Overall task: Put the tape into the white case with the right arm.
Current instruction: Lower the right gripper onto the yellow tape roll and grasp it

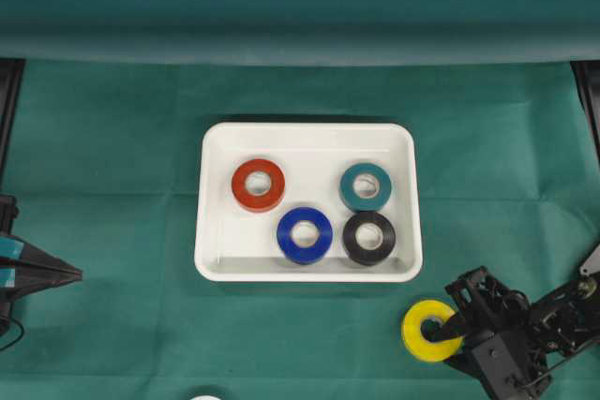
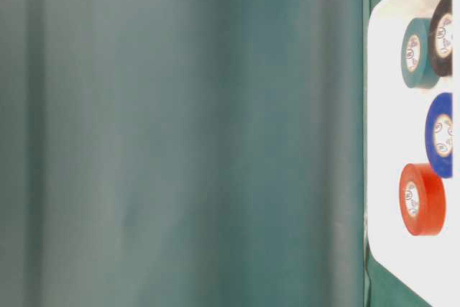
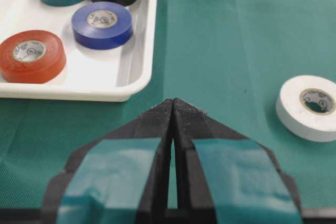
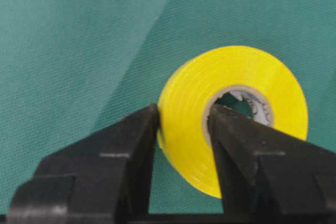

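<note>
Your right gripper (image 4: 181, 116) pinches the yellow tape's (image 4: 194, 103) wall, one finger through its core, outside the white case (image 1: 212, 203).

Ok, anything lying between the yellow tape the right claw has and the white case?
No. In the overhead view only bare green cloth separates the yellow tape from the white case rim.

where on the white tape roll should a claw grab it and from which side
Take the white tape roll across its ring wall, one finger down the open core and one outside, coming from above. It lies flat on the green cloth with its hole facing up, apart from the white case, as the right claw pinches the yellow roll.
</note>
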{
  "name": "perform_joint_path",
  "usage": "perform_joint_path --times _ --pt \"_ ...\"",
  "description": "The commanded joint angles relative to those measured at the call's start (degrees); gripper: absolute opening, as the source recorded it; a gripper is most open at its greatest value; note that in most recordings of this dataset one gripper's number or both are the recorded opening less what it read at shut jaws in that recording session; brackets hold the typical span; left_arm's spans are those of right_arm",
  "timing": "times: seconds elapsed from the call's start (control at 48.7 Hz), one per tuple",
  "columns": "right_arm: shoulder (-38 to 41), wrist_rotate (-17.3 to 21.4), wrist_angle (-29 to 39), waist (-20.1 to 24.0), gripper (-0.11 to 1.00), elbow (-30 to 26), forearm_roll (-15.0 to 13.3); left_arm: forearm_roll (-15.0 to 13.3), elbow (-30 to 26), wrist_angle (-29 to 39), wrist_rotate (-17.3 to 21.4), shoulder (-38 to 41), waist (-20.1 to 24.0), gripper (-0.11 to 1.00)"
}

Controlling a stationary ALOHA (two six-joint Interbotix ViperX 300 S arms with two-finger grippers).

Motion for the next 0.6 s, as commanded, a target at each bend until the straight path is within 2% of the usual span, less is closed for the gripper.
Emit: perform_joint_path --times 0.0,0.226,0.575 --pt "-1.05 0.09 -0.18 0.09 0.02 -0.97 0.09 -0.09 -0.62 -0.26 0.00 0.44 0.09 0.00" --pt "-1.14 0.18 -0.53 0.09 0.02 -1.41 0.18 -0.09 -0.62 -0.26 0.00 0.44 0.00 0.00" --pt "-4.31 2.29 -0.88 1.41 0.02 -4.04 0.09 -0.09 -0.62 -0.26 0.00 0.44 0.09 0.00"
